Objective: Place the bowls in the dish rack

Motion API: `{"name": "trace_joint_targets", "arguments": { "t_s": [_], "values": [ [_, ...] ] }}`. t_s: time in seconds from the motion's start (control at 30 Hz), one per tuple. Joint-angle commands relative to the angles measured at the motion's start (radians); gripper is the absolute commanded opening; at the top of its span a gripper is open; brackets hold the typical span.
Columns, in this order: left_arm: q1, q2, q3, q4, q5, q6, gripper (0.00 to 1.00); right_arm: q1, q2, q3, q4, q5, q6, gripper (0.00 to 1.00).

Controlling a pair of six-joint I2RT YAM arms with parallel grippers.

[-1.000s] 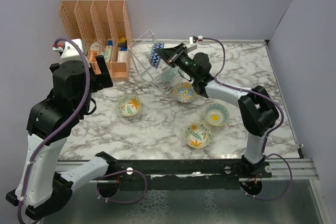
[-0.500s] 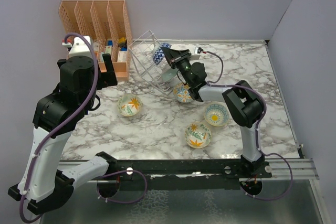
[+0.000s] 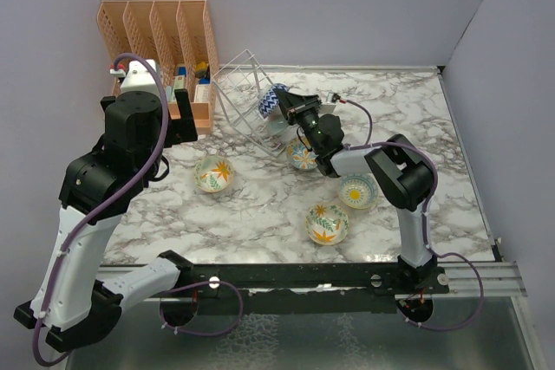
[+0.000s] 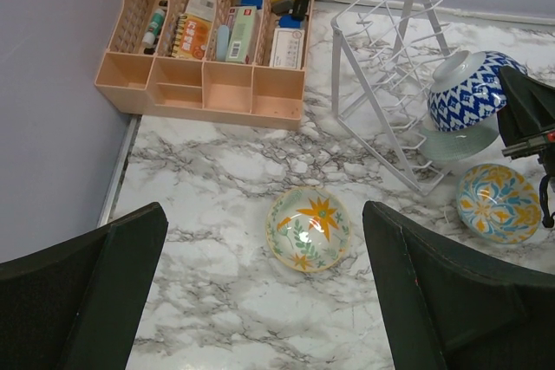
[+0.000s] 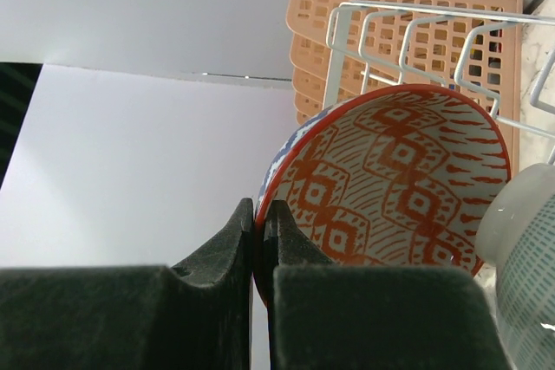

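My right gripper (image 3: 289,108) is shut on the rim of a bowl (image 3: 272,100) that is blue-patterned outside and red-patterned inside (image 5: 399,179). It holds the bowl on edge against the white wire dish rack (image 3: 241,93). The pinch on the rim shows in the right wrist view (image 5: 263,211). A teal bowl (image 4: 455,140) leans in the rack's lower end. On the table lie a cream bowl with an orange flower (image 3: 214,173), a blue-and-yellow bowl (image 3: 303,155), a yellow-sun bowl (image 3: 356,189) and a cream leaf bowl (image 3: 327,223). My left gripper (image 4: 264,301) hangs open high above the flower bowl (image 4: 309,228).
An orange slotted organizer (image 3: 160,45) with small items stands at the back left, just clear of the rack's left side. Walls close the back and both sides. The black rail (image 3: 303,276) runs along the near edge.
My right wrist has swung and folded in, carrying the patterned bowl slightly right and nearer along the rack. My left arm has shifted a little to the right.
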Motion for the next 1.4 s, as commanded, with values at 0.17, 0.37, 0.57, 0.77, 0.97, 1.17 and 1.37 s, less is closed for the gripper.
{"name": "trace_joint_targets", "arguments": {
  "t_s": [0.17, 0.37, 0.57, 0.77, 0.97, 1.17, 1.37],
  "values": [
    [-0.007, -0.001, -0.003, 0.013, 0.025, 0.000, 0.99, 0.000, 0.040, 0.018, 0.154, 0.004, 0.047, 0.01],
    [-0.008, -0.001, 0.000, 0.008, 0.022, -0.001, 0.99, 0.000, 0.100, 0.042, 0.165, -0.003, 0.071, 0.02],
    [-0.007, 0.003, 0.000, 0.012, 0.028, 0.000, 0.99, 0.002, 0.095, 0.037, 0.125, 0.015, 0.079, 0.04],
    [-0.007, 0.002, -0.003, 0.019, 0.026, -0.001, 0.99, 0.001, 0.060, -0.002, 0.094, 0.040, 0.081, 0.18],
    [-0.008, 0.002, -0.009, 0.022, 0.025, -0.001, 0.99, 0.001, 0.072, -0.014, 0.085, 0.030, 0.110, 0.26],
    [-0.007, 0.004, -0.007, 0.023, 0.023, 0.002, 0.99, 0.002, 0.059, -0.020, 0.046, 0.030, 0.117, 0.30],
    [-0.007, 0.006, -0.007, 0.030, 0.023, 0.002, 0.99, 0.001, 0.001, -0.056, -0.065, 0.034, 0.145, 0.35]
  ]
}}
